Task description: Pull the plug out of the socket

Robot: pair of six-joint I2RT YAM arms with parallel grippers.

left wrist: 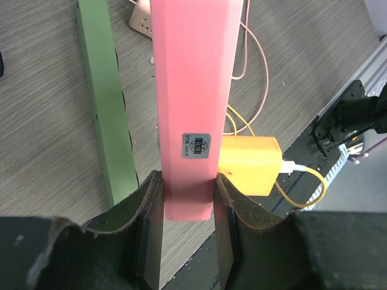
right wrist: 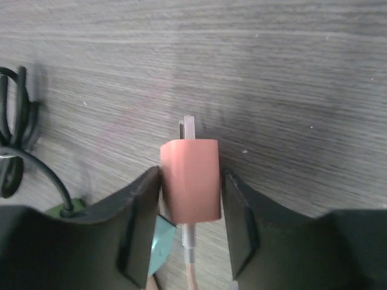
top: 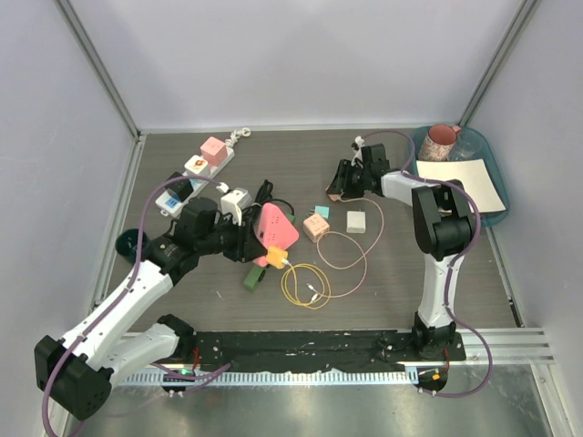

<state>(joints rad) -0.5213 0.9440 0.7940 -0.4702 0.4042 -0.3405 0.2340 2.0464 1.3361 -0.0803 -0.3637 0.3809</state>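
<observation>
left claw (left wrist: 186, 199): clamped tight on the end of the pink socket (left wrist: 190, 103); no slack between pads and casing
yellow plug (left wrist: 249, 164): seated in the pink socket's side, right next to one pad; its yellow cable (top: 305, 284) loops just below the socket
right claw (right wrist: 190, 187): letting go of a salmon plug (right wrist: 190, 180) with bare prongs (right wrist: 187, 128), well apart from the pink socket, off to its far right
step: the salmon plug looks free, I'd say; the yellow one remains
next move: likely the right claw lets go, then closes again close by while the left holds firm
surface: dark wood-grain tabletop (top: 428, 264); cords (top: 351, 250) strewn right of the socket
room: pale walls (top: 301, 55) behind the socket; blue tray (top: 487, 146) far to its right
</observation>
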